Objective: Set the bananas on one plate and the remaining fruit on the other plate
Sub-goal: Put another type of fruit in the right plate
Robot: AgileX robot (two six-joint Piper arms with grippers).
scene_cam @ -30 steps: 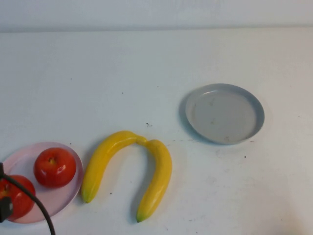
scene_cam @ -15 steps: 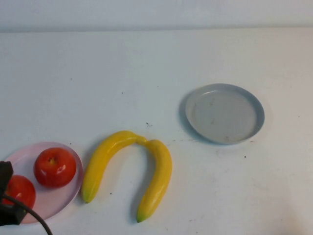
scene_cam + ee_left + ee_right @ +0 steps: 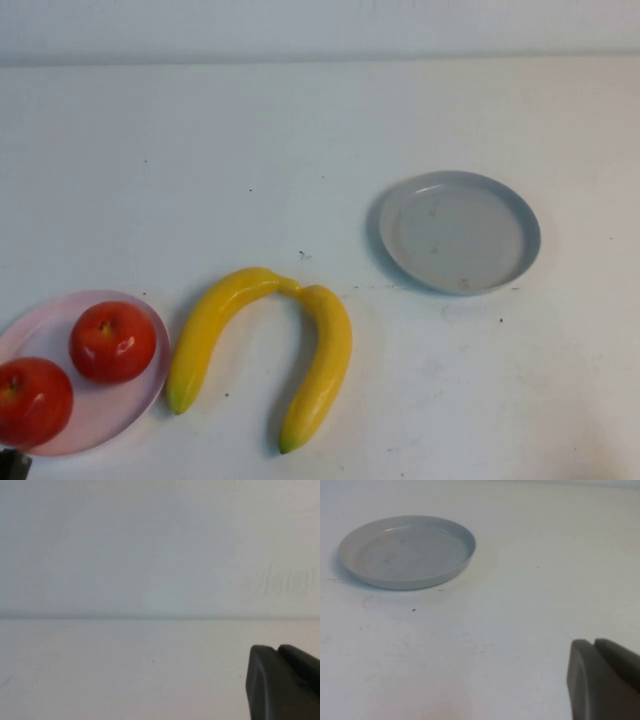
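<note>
Both dark finger tips of the left gripper point(image 3: 280, 682) show in its wrist view, with bare white table point(image 3: 125, 670) and a pale wall beyond it and nothing held or touched there; its fingers are closed. In the high view a small dark scrap at the near left corner is all that shows of that arm. The right gripper point(image 3: 602, 680) likewise shows two dark finger tips in its own wrist view, over open table and touching nothing, and it is closed too; it lies outside the high view. From that gripper the grey-blue plate point(image 3: 465, 547) sits well apart across bare tabletop, empty. In the high view the grey-blue plate point(image 3: 525, 225) lies right of centre with clear surface all round it. The two bananas point(image 3: 262, 340) lie on the table near the front, left of centre, their upper ends touching so that they form an arch open toward the near edge. Just beside the left banana is the pale pink plate point(image 3: 150, 385), at the near left corner, close to the table's front edge. Both red apples point(image 3: 112, 341) rest on it, side by side, one nearer the left border of the view.
</note>
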